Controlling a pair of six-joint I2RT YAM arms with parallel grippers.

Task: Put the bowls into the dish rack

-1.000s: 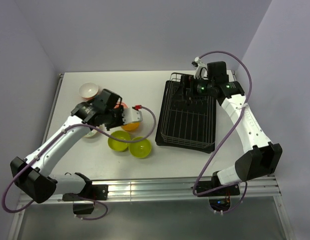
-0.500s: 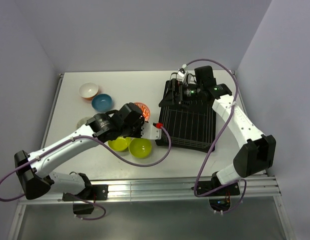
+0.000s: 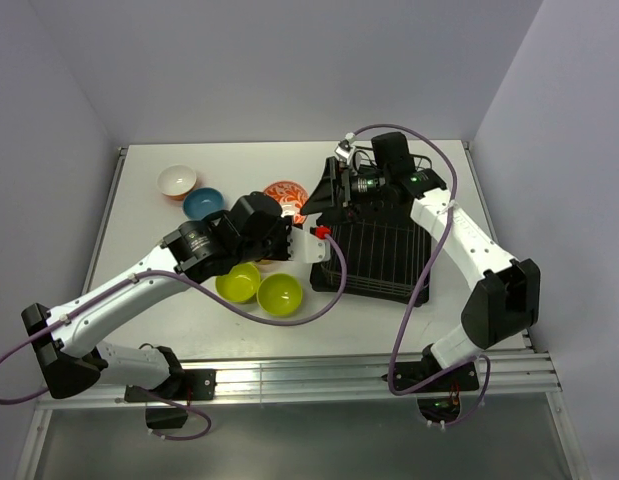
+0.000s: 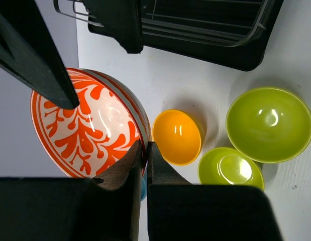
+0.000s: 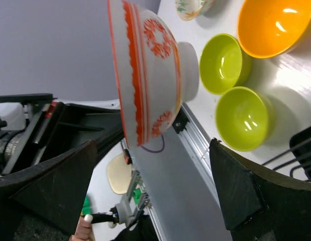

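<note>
Top external: salmon-red bowl now nearer right tool.

Left arm: white tubular links, black joint housings, black shoulder block; left cable purple, looping loose off it; red connector at wrist; right arm: same white shells, black joints; green lights glowing near wrist; right cable purple too; black base brackets under each shoulder; left pincer: fingers matte black, flat-faced; right pincer: fingers black, wedge-shaped
</note>
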